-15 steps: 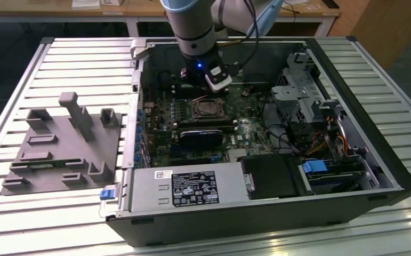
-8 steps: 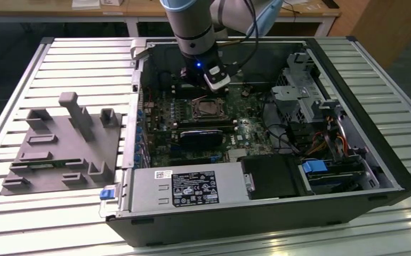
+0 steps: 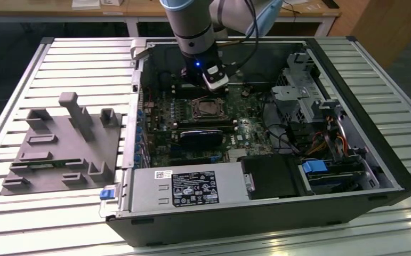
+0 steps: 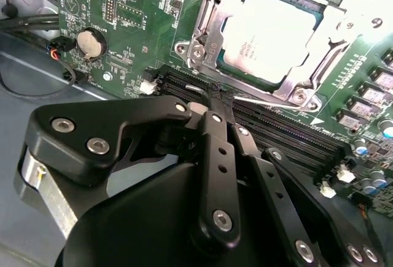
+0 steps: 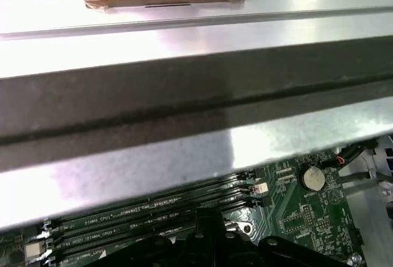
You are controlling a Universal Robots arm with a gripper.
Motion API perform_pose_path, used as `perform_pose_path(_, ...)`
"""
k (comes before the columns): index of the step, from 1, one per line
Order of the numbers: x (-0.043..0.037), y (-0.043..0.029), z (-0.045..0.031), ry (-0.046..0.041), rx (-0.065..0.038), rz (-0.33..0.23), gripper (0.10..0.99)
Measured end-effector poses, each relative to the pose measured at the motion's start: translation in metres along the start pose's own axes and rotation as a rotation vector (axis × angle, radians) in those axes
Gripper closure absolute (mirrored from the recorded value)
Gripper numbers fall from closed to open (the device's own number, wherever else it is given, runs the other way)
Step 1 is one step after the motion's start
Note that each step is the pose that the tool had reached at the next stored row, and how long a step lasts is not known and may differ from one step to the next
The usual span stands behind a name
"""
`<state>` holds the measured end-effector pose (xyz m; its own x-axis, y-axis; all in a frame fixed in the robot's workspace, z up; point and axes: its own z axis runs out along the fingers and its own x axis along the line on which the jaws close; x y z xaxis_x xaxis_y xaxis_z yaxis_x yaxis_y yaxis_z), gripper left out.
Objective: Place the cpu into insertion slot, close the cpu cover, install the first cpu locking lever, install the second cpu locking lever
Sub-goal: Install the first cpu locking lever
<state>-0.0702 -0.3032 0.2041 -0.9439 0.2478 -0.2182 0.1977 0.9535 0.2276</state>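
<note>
The cpu (image 4: 270, 30) lies flat in the insertion slot (image 3: 207, 109) on the green motherboard. Its dull silver top shows through the square window of the cpu cover (image 4: 212, 24), which is folded down over it. A thin silvery locking lever (image 4: 276, 104) runs along the socket's edge beside the memory slots. My gripper (image 4: 219, 95) is shut, with its black fingertips pressed together right at the end of that lever, and nothing visibly clamped between them. In the exterior view, my gripper (image 3: 217, 88) hangs inside the open case just behind the socket.
The case walls enclose the board. A grey power supply box (image 3: 184, 189) fills the near side. A drive cage (image 3: 298, 85) and cables (image 3: 290, 138) crowd the exterior view's right. Black memory slots (image 4: 295, 138) and a coin battery (image 4: 91, 43) flank the fingers. A grey fixture tray (image 3: 63, 144) lies outside.
</note>
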Motion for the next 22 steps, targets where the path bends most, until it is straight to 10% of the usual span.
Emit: perform_pose_path(22, 0.0035, 0.0061, 0.0051, -0.0339, 0.049, 0.101, 0.980)
